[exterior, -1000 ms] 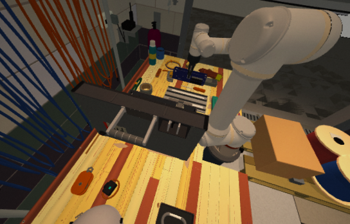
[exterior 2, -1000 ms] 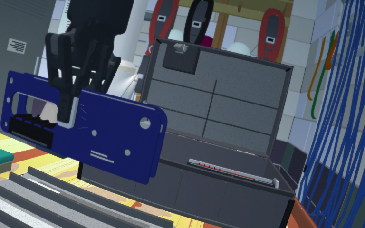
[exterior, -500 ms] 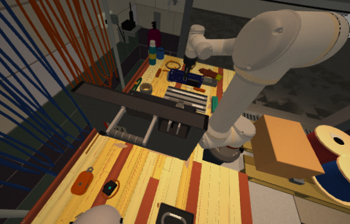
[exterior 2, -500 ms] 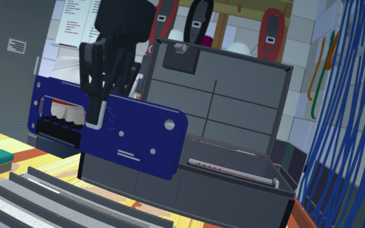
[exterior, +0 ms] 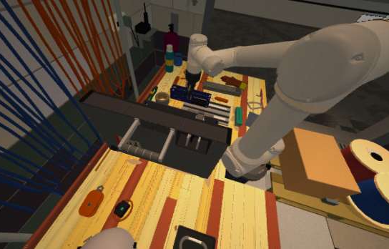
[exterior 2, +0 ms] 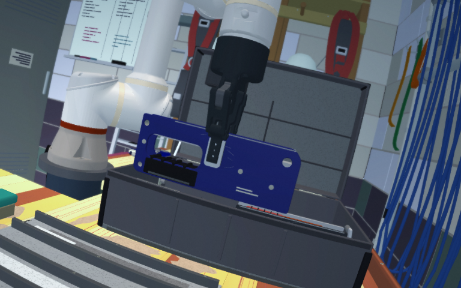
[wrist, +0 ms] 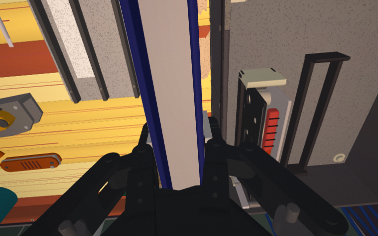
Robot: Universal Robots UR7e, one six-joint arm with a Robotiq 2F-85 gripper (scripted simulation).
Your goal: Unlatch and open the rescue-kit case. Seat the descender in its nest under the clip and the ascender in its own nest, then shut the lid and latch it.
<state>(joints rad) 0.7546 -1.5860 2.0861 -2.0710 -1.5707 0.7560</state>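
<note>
The blue plate-shaped ascender (exterior 2: 222, 167), with a black toothed grip at one end and a slotted handle opening, hangs on edge from my closed gripper (exterior 2: 216, 134) just outside the front wall of the open case (exterior 2: 236, 214). In the wrist camera its pale top edge (wrist: 170, 87) runs straight away from my fingers (wrist: 176, 131). The case lid (exterior 2: 276, 117) stands upright behind. Inside the case a red-and-silver device (wrist: 268, 128) lies in one nest under a pale clip (wrist: 262, 78). Beside it is an empty black-framed nest (wrist: 314, 108).
The case's front wall stands right beside the hanging ascender. Grey ridged rails (exterior 2: 65, 246) lie on the bench in front. A grey plate with an orange strap (wrist: 3, 120) and an orange tag (wrist: 29, 162) lie to the left. Blue ropes (exterior 2: 440, 142) hang on the right.
</note>
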